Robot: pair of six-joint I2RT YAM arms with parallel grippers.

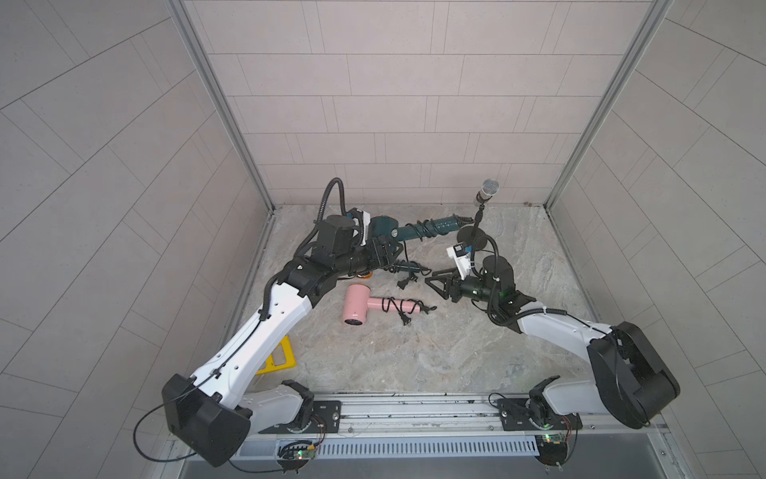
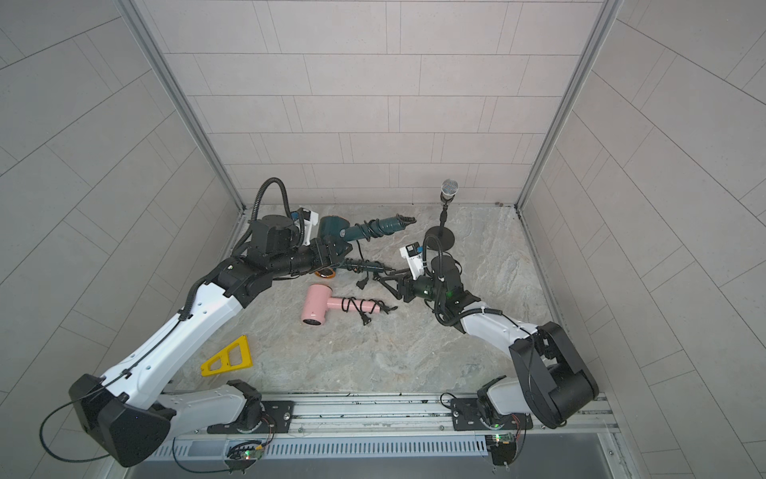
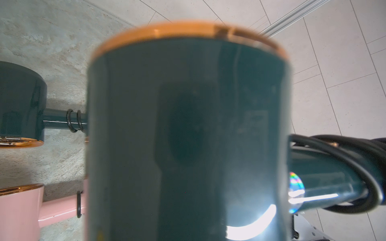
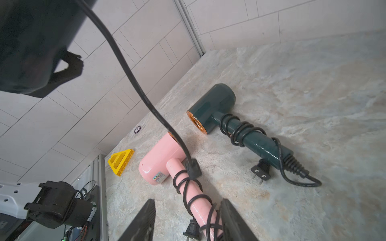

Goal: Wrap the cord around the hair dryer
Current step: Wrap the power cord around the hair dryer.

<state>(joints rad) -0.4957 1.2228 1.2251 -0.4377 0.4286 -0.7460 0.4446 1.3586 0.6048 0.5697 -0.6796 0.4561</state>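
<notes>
Left gripper (image 1: 387, 253) is clamped tight on the head of the hair dryer (image 3: 188, 135), holding it up over the table's (image 1: 414, 352) back-left area. Its long axis runs roughly along the back edge, with the handle pointing toward the right edge. The right gripper's fingers are spread, nothing between them. Some cord (image 4: 135, 83) loops the handle; the rest dangles, its plug (image 4: 193, 167) near the pink dryer (image 1: 373, 305). A second teal dryer (image 1: 414, 230) lies wrapped mid-table.

The nearest green hair dryer (image 3: 188, 135) is blurred and edge-cropped.
</notes>
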